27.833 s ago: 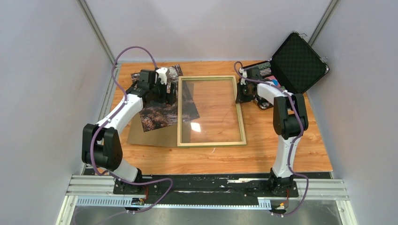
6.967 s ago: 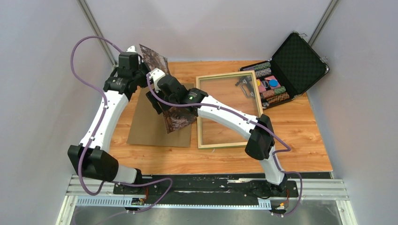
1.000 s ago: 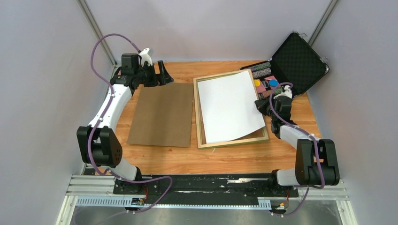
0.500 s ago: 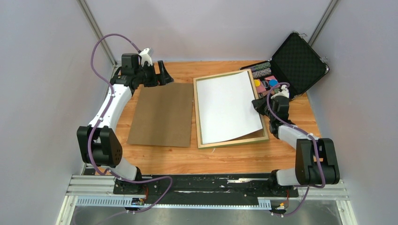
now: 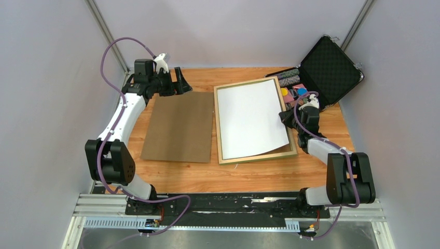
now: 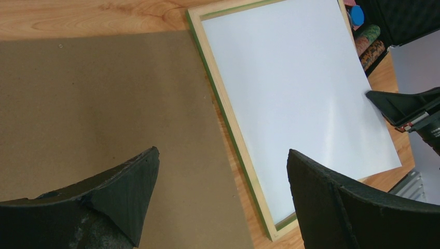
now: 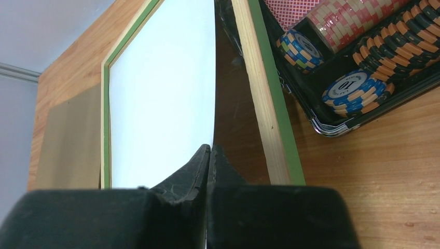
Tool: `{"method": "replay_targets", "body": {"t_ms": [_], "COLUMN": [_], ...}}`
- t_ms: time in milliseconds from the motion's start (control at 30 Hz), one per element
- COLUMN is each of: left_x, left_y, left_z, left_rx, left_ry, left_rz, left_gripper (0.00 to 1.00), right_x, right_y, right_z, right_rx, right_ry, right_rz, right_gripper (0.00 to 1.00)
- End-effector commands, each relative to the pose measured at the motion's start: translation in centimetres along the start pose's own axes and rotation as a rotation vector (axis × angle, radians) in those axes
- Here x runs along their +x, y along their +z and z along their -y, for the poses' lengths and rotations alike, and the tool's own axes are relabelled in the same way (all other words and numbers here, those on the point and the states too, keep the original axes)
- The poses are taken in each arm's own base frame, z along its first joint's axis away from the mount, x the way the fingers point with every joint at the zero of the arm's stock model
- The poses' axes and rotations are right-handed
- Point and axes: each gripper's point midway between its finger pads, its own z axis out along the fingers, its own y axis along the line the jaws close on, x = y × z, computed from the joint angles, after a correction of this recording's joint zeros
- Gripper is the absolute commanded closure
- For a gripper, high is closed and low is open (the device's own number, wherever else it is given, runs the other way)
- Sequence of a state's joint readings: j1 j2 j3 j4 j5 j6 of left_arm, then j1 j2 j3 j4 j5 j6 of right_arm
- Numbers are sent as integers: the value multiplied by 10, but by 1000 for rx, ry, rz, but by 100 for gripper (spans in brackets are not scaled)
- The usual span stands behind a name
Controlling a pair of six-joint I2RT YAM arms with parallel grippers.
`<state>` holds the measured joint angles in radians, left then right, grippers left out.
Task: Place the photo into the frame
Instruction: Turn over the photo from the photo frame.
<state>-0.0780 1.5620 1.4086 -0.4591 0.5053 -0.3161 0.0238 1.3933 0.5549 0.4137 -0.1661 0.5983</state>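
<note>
While the left gripper [image 6: 222, 155] is hanging spread wide, the nearer right gripper [image 7: 209, 150] is pinching the photo's [image 5: 251, 122] raised right edge, the white-backed sheet lying leftward of its fingers, skewed across the frame [image 7: 261, 104].

White arm links [image 5: 120, 122], black joints [image 5: 111, 161], purple cables [image 5: 124, 38]; black wedge-shaped tool fingers [image 6: 104, 207].

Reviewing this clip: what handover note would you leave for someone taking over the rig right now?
Left gripper: open, empty, hovering by the far edge of the backing board.
Right gripper: shut on the photo, pinching its right edge and holding that edge raised.
Photo: white back up, lying over the frame.
Done: photo brought onto the frame.
Left: lower the raised edge so the photo sits flat inside the rails, then release and retract.
</note>
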Motion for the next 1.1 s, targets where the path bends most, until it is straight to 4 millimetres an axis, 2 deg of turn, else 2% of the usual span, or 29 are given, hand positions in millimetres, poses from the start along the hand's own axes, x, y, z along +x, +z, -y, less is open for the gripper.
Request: {"method": "replay_targets", "body": {"t_ms": [0, 433, 1067], "left_x": [-13, -12, -8], "left_y": [-4, -4, 2], "left_z": [7, 7, 2], "left_rx": [26, 27, 24], "left_ry": [26, 29, 29], "left_rz": [35, 32, 19], "left_gripper": [0, 0, 0], "right_x": [-6, -12, -9], "right_y": [1, -4, 10], "right_z": [-1, 7, 10], "right_rx": [-5, 25, 29], "right_ry": [-39, -45, -26], "right_rz": [24, 75, 65], "right_gripper": [100, 100, 100]}}
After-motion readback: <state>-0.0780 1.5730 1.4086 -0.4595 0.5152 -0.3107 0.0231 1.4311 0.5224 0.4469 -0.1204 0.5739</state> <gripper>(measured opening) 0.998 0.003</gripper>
